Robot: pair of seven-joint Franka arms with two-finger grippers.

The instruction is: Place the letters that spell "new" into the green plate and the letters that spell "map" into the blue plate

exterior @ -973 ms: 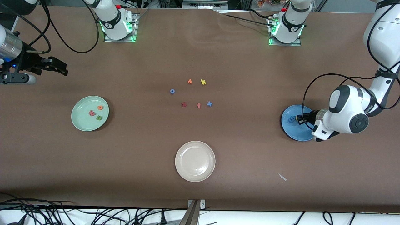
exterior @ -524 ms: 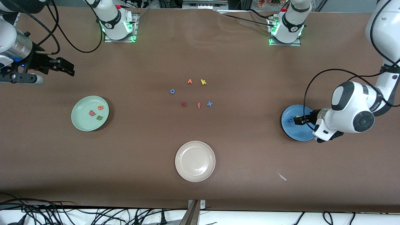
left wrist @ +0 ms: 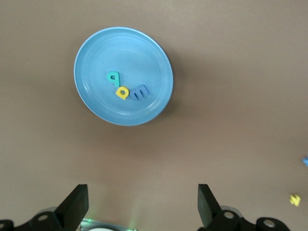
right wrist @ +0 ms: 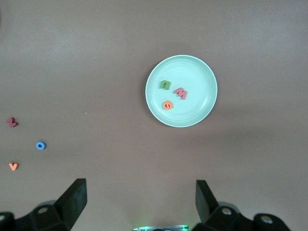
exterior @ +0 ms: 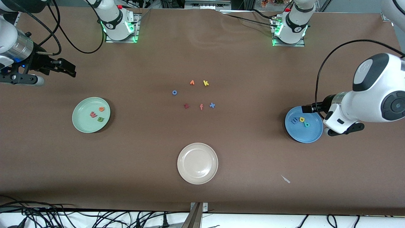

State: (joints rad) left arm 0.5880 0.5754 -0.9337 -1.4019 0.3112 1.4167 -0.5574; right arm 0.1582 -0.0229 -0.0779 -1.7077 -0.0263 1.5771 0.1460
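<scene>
Left gripper (exterior: 306, 108) hangs over the farther rim of the round medium-blue plate (exterior: 311, 134), jaws spread wide and holding nothing; in the left wrist view its two dark fingers (left wrist: 73, 206) stand well apart with bare table between them. Inside that plate lie three small foam letters close together: a blue m (exterior: 295, 120), a yellow a (exterior: 302, 119) touching it, and a teal p (exterior: 306, 124) just beside the a.

Right gripper (exterior: 63, 68) is up in the air at the right arm's end of the table, jaws likewise wide apart and empty, fingers (right wrist: 72, 199) showing in the right wrist view. Round pale mint-green plate (exterior: 80, 122) sits nearer the front camera than that gripper's spot; it holds a green n (exterior: 100, 119), an orange e (exterior: 101, 109) and a pinkish-red w (exterior: 93, 114), each apart from the others.

Mid-table, loose letters: orange letter (exterior: 192, 82), yellow k (exterior: 206, 83), blue ring-shaped o (exterior: 174, 92), dark red z (exterior: 186, 106), salmon f (exterior: 201, 107), blue x (exterior: 212, 105). Round cream plate (exterior: 208, 175) lies nearest the front camera, between the two other plates.
</scene>
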